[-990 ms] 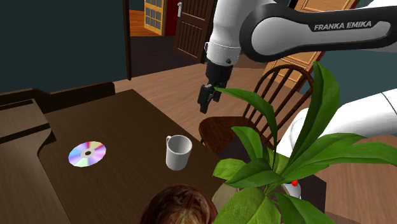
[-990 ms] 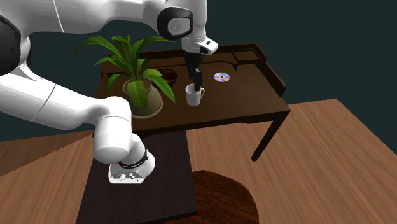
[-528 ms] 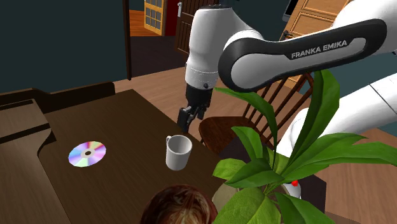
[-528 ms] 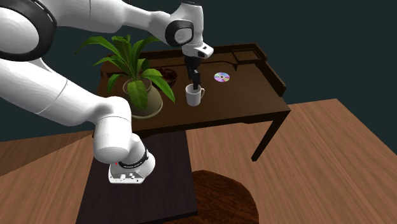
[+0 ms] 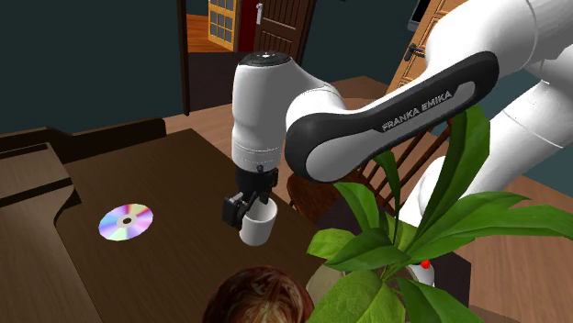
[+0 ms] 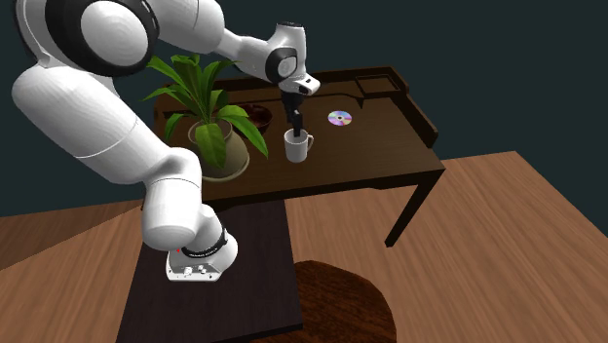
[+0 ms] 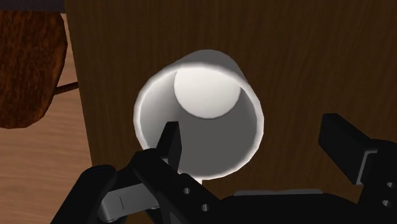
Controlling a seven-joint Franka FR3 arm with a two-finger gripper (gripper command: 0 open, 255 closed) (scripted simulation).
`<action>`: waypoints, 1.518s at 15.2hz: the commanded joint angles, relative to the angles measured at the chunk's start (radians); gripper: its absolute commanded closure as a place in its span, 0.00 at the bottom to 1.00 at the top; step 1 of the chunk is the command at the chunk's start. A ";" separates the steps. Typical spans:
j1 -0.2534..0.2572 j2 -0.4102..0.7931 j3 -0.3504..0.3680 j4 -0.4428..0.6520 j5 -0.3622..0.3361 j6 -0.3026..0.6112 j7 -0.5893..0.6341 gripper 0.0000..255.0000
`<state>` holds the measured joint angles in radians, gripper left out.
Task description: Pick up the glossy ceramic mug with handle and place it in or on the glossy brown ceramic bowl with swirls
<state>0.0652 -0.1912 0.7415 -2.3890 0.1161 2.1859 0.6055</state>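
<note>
A white mug (image 5: 260,226) stands upright on the dark wooden table (image 5: 174,174), near its edge. My black gripper (image 5: 241,207) hangs open right at the mug's rim. In the wrist view the mug (image 7: 210,95) gapes from above. One of the fingers (image 7: 170,144) is over its mouth and the other stands outside its wall, so the gripper (image 7: 254,145) straddles one side of the rim without clasping it. The brown swirled bowl (image 5: 257,295) sits at the shoulder view's bottom edge. From the second exterior view, the gripper (image 6: 293,125) is just above the mug (image 6: 297,147), and the bowl (image 6: 256,114) lies behind the plant's leaves.
A shiny disc (image 5: 126,221) lies on the table beyond the mug. A potted plant (image 5: 413,239) with long green leaves crowds the side next to the bowl. A wooden chair (image 5: 317,188) stands against the table's edge. The table's far end has a raised rim (image 6: 395,83).
The arm has swung down and toward the mug. The gripper dropped from well above the chair to the mug's rim, staying open. Mug, bowl and disc have not moved.
</note>
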 commanded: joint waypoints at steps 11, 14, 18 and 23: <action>-0.014 0.094 0.031 -0.036 -0.068 0.112 0.063 0.00; -0.014 0.094 0.031 -0.036 -0.068 0.112 0.063 0.00; -0.014 0.094 0.031 -0.036 -0.068 0.112 0.063 1.00; -0.014 0.094 0.031 -0.036 -0.068 0.112 0.063 1.00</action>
<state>0.0516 -0.0972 0.7724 -2.4253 0.0482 2.2975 0.6688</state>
